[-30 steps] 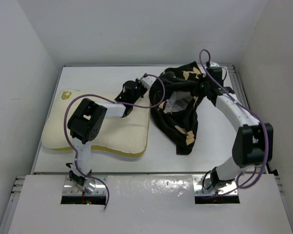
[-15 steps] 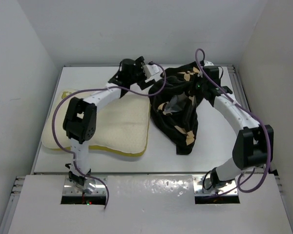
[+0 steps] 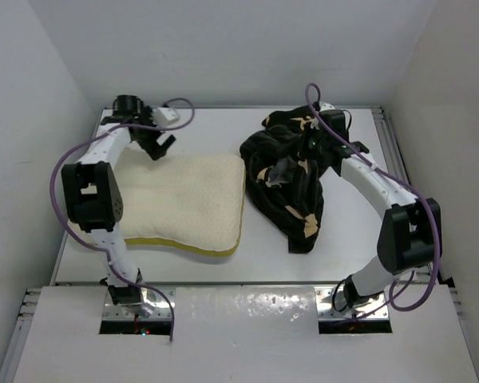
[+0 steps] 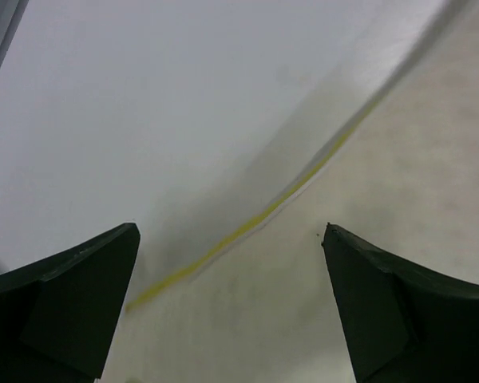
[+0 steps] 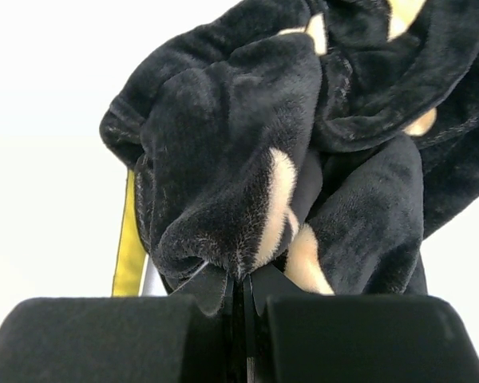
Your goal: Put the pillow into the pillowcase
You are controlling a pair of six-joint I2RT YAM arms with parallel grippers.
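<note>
The cream pillow [image 3: 184, 199] lies flat on the left half of the table, its yellow side band [image 4: 247, 227] showing along the edge. My left gripper [image 3: 160, 148] hovers over the pillow's far left corner, open and empty; in the left wrist view both dark fingers [image 4: 64, 295] stand wide apart above the cream surface. The black pillowcase [image 3: 291, 179] with tan motifs lies bunched on the right half, beside the pillow. My right gripper [image 3: 307, 148] is shut on a fold of the pillowcase [image 5: 247, 159], with the jaws pressed together on the cloth.
White walls close in the table [image 3: 343, 239] on the left, back and right. The left arm's purple cable [image 3: 64, 163] loops over the pillow's left end. The right arm arches over the table's right edge.
My left gripper has opened and swung from beside the pillowcase to the pillow's far left corner. The right gripper has shifted slightly left, still holding the cloth.
</note>
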